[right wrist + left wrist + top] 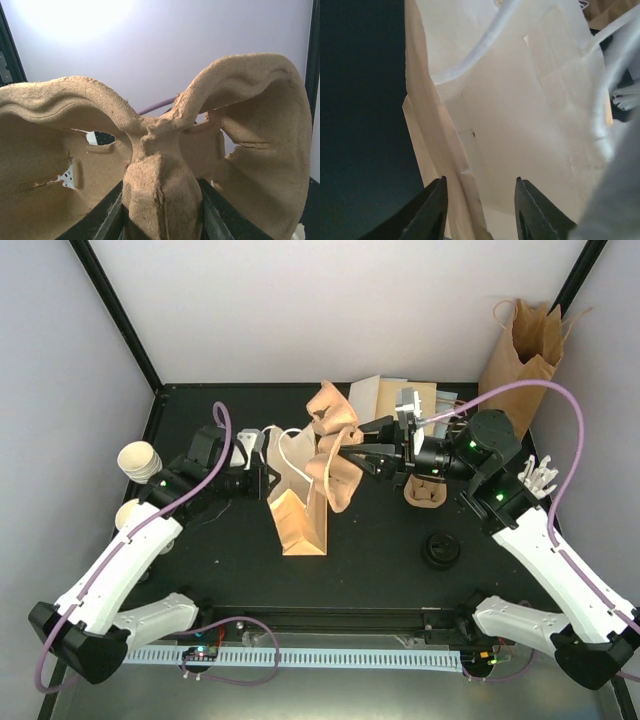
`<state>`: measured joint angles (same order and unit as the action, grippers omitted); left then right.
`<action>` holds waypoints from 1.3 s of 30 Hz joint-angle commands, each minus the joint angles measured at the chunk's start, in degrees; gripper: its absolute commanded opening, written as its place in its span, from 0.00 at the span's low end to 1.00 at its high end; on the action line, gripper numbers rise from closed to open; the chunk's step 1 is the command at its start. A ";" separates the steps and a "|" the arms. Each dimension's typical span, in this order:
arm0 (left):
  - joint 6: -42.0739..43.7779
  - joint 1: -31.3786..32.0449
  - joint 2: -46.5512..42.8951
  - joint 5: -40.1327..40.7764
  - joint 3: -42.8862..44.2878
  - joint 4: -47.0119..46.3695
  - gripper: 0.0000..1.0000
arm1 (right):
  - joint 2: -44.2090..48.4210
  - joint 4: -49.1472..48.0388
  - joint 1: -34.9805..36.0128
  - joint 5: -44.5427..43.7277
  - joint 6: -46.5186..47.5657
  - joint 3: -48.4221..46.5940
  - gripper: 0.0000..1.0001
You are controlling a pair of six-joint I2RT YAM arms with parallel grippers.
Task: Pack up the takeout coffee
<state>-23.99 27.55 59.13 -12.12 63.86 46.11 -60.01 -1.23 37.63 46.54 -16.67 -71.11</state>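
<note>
Stacks of cream paper cups (138, 458) (128, 512) stand at the table's left edge, beside my left arm. A round black lid (441, 548) sits at the front right; what is under it is hidden. A tan paper bag (297, 510) with white handles stands mid-table. My left gripper (268, 478) is at its left side. In the left wrist view the bag's side wall (520, 125) runs between the parted fingers of this gripper (480, 200) without being pinched. My right gripper (350, 455) is shut on a brown pulp cup carrier (335, 440), held upright over the bag's right side. Its centre ridge (161, 200) is clamped between the jaws.
Another tan bag (522, 350) stands upright in the back right corner. Flat bags (395, 400) lie at the back centre. A brown pulp piece (425, 492) rests under my right wrist. Black frame posts border the table.
</note>
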 commanded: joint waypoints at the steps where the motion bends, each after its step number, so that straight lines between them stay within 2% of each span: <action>1: 4.38 0.55 1.72 3.36 5.37 7.27 0.34 | -0.61 -1.87 0.51 -0.93 -3.38 0.67 0.35; 6: 7.39 0.61 1.61 2.89 7.34 7.94 0.12 | -0.39 -0.69 0.52 -2.84 -4.64 1.41 0.35; 9: 10.41 0.68 1.27 2.21 9.30 8.22 0.02 | -0.22 1.65 0.52 -4.84 -5.78 0.89 0.34; 14: 17.57 1.28 0.77 3.15 13.58 10.93 0.01 | -0.05 10.42 0.52 -10.09 -8.91 -2.01 0.34; 19: 22.91 2.99 -1.68 7.01 14.10 10.40 0.02 | -1.27 16.50 0.43 -7.14 -13.06 -3.78 0.33; 23: 26.06 6.94 -3.86 13.54 11.62 7.96 0.02 | -1.47 13.62 0.41 -1.59 -17.64 -2.37 0.33; 29: 30.39 15.03 -3.73 21.90 8.64 7.50 0.02 | -0.99 8.55 0.43 -1.79 -20.23 1.30 0.30; 32: 30.02 15.72 -3.76 22.61 8.13 7.41 0.02 | -1.06 6.30 0.33 -2.37 -23.89 2.84 0.29; 35: 29.38 15.95 -4.35 22.53 7.25 6.37 0.02 | -1.42 2.47 0.31 1.02 -28.04 5.44 0.28; 39: 29.13 16.20 -4.85 21.30 6.55 5.47 0.02 | 0.00 1.08 0.60 3.44 -29.12 9.96 0.29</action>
<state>4.32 43.22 55.55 8.25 70.52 54.41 -61.43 3.77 37.87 46.44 -42.22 -64.60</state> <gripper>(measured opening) 0.029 0.288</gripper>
